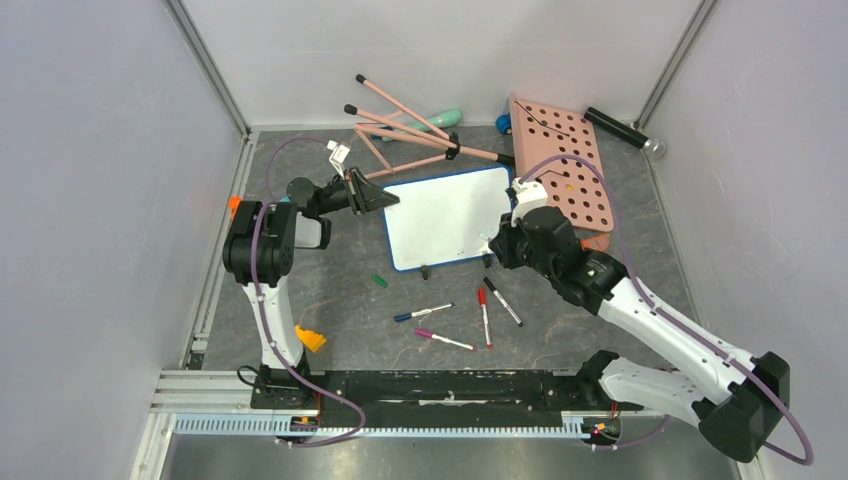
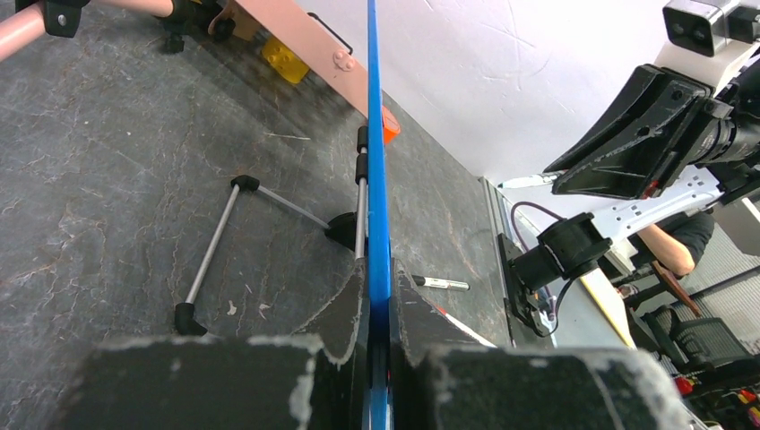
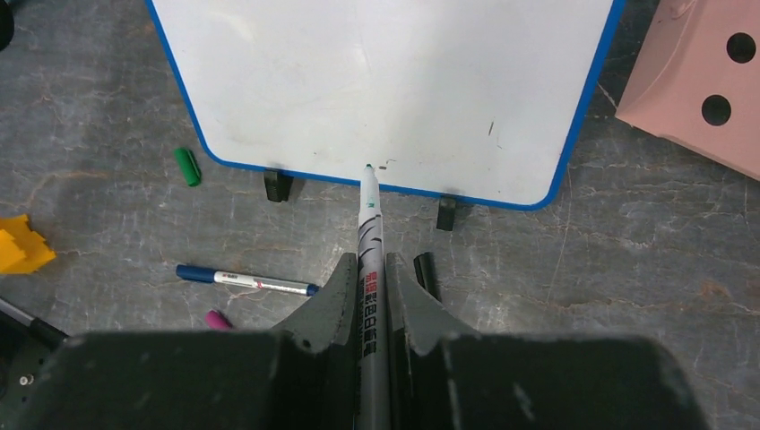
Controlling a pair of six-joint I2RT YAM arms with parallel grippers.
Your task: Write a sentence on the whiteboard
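Clearly the left fingers (image 2: 345, 309) are clamped tight on the whiteboard's (image 1: 445, 215) blue edge, likely steadying it against writing pressure; it rests on the desk (image 1: 340, 290), pink board (image 1: 565, 160) just beside it; right fingers (image 3: 332, 300) pinch a green-tipped marker (image 3: 369, 224), tip at the whiteboard's near rim; barrel print unreadable; no sentence written yet.

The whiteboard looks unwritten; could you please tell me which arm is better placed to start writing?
Right. The right gripper is shut on the green-tipped marker, whose uncapped tip sits at the whiteboard near its lower edge. The left gripper is clamped on the board's blue frame, so it probably serves best steadying it.
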